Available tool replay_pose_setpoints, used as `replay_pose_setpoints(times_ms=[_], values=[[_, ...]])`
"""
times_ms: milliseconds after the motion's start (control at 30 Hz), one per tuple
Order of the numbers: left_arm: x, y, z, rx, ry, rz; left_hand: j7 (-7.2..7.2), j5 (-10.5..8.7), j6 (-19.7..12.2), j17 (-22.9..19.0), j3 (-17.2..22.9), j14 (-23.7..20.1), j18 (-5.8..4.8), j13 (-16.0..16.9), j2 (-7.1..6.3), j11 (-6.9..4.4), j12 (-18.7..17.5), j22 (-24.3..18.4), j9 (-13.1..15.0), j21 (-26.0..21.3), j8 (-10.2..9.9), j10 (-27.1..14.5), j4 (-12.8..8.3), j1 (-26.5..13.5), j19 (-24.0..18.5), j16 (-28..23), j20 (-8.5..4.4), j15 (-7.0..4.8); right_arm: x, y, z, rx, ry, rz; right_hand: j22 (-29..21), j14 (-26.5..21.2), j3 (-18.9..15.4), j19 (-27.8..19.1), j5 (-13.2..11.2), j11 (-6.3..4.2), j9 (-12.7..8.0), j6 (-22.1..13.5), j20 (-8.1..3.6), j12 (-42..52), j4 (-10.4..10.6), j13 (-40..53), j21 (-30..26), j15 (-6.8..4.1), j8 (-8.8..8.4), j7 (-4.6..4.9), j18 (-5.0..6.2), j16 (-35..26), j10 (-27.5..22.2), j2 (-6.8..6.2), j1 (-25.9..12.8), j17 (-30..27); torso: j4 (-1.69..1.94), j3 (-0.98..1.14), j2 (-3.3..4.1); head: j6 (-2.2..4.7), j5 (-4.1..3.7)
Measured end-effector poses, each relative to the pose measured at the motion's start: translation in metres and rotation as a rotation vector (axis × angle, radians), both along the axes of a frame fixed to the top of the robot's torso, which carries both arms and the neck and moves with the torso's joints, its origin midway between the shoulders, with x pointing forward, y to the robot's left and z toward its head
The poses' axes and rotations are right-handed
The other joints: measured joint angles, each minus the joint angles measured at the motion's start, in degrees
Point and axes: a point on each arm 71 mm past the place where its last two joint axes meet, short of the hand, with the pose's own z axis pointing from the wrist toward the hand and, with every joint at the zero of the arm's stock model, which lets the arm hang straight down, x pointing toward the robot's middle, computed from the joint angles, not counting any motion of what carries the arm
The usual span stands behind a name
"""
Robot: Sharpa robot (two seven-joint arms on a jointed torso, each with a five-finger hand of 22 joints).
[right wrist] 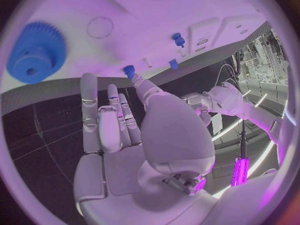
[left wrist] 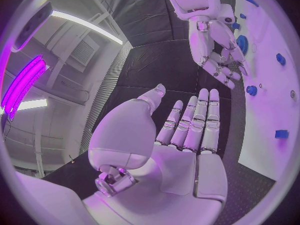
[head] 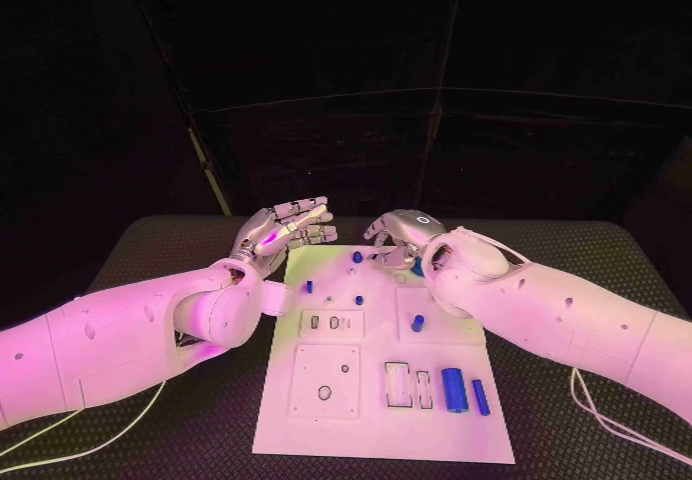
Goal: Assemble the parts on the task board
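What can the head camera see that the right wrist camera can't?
Head view alone: two blue cylinders lying side by side at the near end of the task board. Both: the board, a blue gear lying on it, small blue pegs standing in it, the left hand and the right hand, holding nothing.

head view: from above, looking down at the board (head: pixel 378 350) on the table (head: pixel 577 250).
left wrist view: close behind the left hand (left wrist: pixel 181 135).
right wrist view: close behind the right hand (right wrist: pixel 134 135).
shared: the board's far end.
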Motion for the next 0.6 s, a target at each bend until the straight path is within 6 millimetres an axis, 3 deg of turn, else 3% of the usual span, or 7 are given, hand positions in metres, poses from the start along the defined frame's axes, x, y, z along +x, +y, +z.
replay_pose_setpoints(times_ms=[167,233,333,400,467,500,600], values=[[0.002,0.006,-0.001,0.006,-0.001,0.014,0.0,0.0,0.0,0.0,0.0,0.0,0.0,0.0,0.0,0.0,0.0,-0.04,0.0,0.0,0.0,0.0,0.0,0.0,0.0,0.0,0.0,0.0,-0.01,-0.036,0.009,0.022,-0.016,-0.041,4.34,0.0,-0.18,2.51,0.15,-1.67,-0.07,1.06,-1.22,6.07,-0.13,3.01,3.13,-0.88,0.0,-0.8,-0.01,2.78,8.71,-0.64,1.29,4.92,-0.31,0.2,-0.27,0.08,-0.06],[0.002,0.008,-0.001,0.008,-0.001,0.019,0.0,0.0,0.0,0.0,0.0,0.21,-0.01,0.0,-0.22,0.0,0.0,-0.05,0.0,0.0,0.0,0.0,0.0,0.22,0.15,0.0,-0.16,-0.21,-0.014,-0.052,0.012,0.033,-0.006,-0.066,5.73,-0.01,-1.48,3.33,0.42,-2.18,-0.12,1.46,-1.61,8.89,0.88,4.95,4.17,-1.32,0.0,-1.07,-0.01,3.35,10.82,-1.98,0.55,5.93,-0.48,0.27,-0.37,0.12,-0.07],[0.003,0.009,-0.001,0.009,-0.001,0.021,0.0,0.0,0.0,0.0,0.0,0.22,-0.01,0.0,-0.22,0.0,0.0,-0.05,0.0,0.0,0.0,0.0,0.0,0.22,0.19,0.0,-0.2,-0.22,-0.018,-0.073,0.013,0.049,0.024,-0.108,8.88,0.0,-6.46,5.03,2.29,-2.49,-0.48,0.66,-2.18,18.96,4.72,13.34,6.42,-2.5,0.0,-1.58,-0.05,5.43,11.07,-3.21,0.53,7.3,-0.77,0.4,-0.53,0.22,0.01],[0.003,0.009,-0.001,0.01,-0.001,0.023,0.15,0.0,0.16,0.0,0.0,0.22,-0.01,0.0,-0.22,0.0,0.0,-0.05,0.0,0.0,0.0,0.0,0.0,0.22,0.19,0.0,-0.19,-0.22,-0.018,-0.085,0.013,0.06,0.056,-0.143,12.65,-0.09,-10.6,7.02,3.0,-2.49,-0.54,-1.05,-1.84,31.38,8.09,25.35,8.92,-1.92,0.0,-1.31,-1.45,7.36,11.07,-3.94,1.53,7.41,-0.93,0.5,-0.62,0.3,0.02],[0.004,0.009,-0.001,0.01,-0.001,0.024,0.22,0.0,0.22,-0.04,0.0,0.22,-0.01,0.0,-0.22,0.0,0.0,-0.05,0.0,0.0,0.0,0.0,0.0,0.22,0.19,0.0,-0.19,-0.22,-0.019,-0.093,0.012,0.069,0.091,-0.168,16.61,0.0,-13.95,8.8,3.11,-2.04,-0.54,-1.95,-1.51,43.68,11.43,38.19,11.43,-1.43,0.0,-0.74,-1.44,8.34,11.52,-4.29,2.14,7.41,-1.03,0.58,-0.68,0.31,0.04],[0.004,0.009,-0.002,0.011,-0.001,0.025,0.22,0.0,0.23,-0.04,0.0,0.22,-0.01,0.0,-0.22,0.0,0.0,-0.05,0.0,0.0,0.0,0.0,0.0,0.22,0.19,0.0,-0.19,-0.22,-0.019,-0.095,0.011,0.071,0.106,-0.176,18.01,-0.01,-15.51,9.25,3.11,-1.7,-0.5,-2.26,-1.15,50.08,12.99,44.84,12.42,-1.19,0.33,-0.44,-2.27,8.66,11.36,-4.11,3.39,7.41,-1.07,0.59,-0.68,0.33,0.04],[0.005,0.009,-0.002,0.011,-0.001,0.026,0.03,0.0,0.43,-0.04,0.17,0.22,0.0,0.0,-0.22,0.0,0.0,-0.05,0.0,0.0,0.0,0.0,-0.17,0.22,0.35,0.0,-0.04,-0.22,-0.018,-0.099,0.008,0.075,0.151,-0.198,19.39,0.04,-16.41,9.43,3.11,-1.1,-0.44,-2.57,-0.97,57.68,13.88,53.07,13.52,-0.79,1.3,-0.16,-2.27,8.73,11.21,-3.81,3.76,7.4,-1.1,0.58,-0.68,0.34,-0.24]])
